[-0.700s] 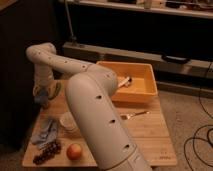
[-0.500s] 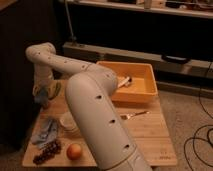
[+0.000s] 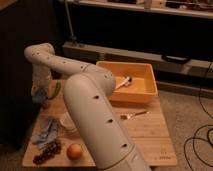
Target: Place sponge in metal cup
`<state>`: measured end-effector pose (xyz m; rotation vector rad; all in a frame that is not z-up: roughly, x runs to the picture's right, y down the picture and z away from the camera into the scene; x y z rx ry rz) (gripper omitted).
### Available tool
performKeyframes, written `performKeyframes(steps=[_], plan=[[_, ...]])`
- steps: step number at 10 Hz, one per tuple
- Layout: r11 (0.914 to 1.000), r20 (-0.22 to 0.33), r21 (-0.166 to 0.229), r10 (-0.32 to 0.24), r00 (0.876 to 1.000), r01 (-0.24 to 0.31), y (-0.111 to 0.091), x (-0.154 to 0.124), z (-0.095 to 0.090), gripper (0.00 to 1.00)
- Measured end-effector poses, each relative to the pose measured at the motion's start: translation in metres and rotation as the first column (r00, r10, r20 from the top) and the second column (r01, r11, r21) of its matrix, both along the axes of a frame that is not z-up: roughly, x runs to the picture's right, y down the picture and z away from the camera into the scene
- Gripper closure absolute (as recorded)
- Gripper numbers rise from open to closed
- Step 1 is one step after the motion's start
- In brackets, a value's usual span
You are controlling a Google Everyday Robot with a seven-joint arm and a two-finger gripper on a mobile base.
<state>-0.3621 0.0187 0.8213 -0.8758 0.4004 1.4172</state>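
Gripper (image 3: 40, 94) hangs low over table's (image 3: 150, 135) left rear corner; whether it grips anything cannot be told

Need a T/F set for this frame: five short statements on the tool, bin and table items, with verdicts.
1. The tool is over the left edge of the table. True.
2. The bin is empty. False: a metal utensil lies in it.
3. The grapes lie at the table's near-left corner. True.
4. The fork is inside the bin. False: it lies on the table in front of the bin.
5. The blue cloth is right of the fruit. False: it is left of it, beyond the grapes.
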Motion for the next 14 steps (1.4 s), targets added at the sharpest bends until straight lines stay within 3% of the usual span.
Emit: performKeyframes(steps=[14], plan=[[0.9993, 0.055, -0.010, -0.036, 0.998, 0.037, 0.013, -0.014, 0.008, 1.00]])
